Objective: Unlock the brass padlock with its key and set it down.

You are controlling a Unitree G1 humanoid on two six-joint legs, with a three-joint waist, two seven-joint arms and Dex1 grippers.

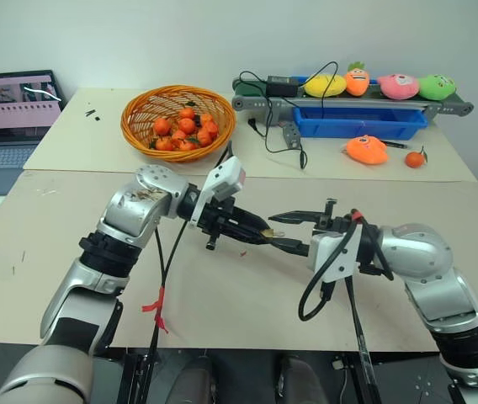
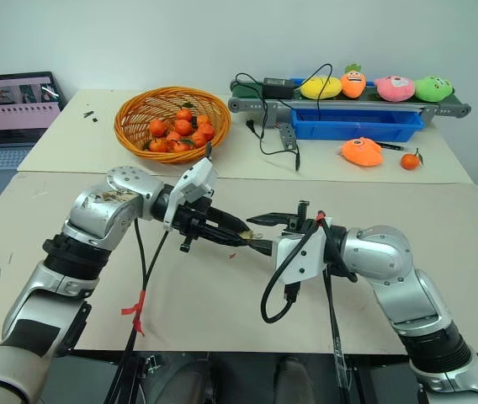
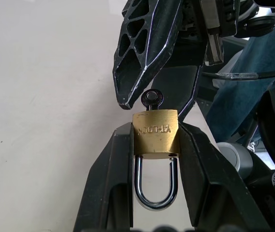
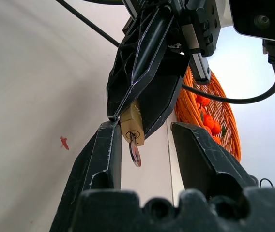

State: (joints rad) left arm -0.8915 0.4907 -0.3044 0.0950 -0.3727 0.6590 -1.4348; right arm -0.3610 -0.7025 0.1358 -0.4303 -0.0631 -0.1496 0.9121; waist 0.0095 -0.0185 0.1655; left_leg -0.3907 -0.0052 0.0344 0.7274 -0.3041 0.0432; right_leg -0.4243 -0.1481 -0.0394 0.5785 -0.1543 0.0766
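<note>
Padlock (image 3: 155,133) clamped between left jaws; key (image 4: 134,152) between parted right jaws.

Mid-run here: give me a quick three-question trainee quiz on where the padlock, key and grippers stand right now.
1. True or false: the brass padlock lies on the table.
2. Where is the key? A) in the orange basket B) stuck in the padlock's keyhole C) on the laptop
3. Fill in: the right gripper's jaws are ____ around the key.

Key: 1. False: the left gripper clamps it above the table. 2. B. 3. Open, not pinching it.
</note>
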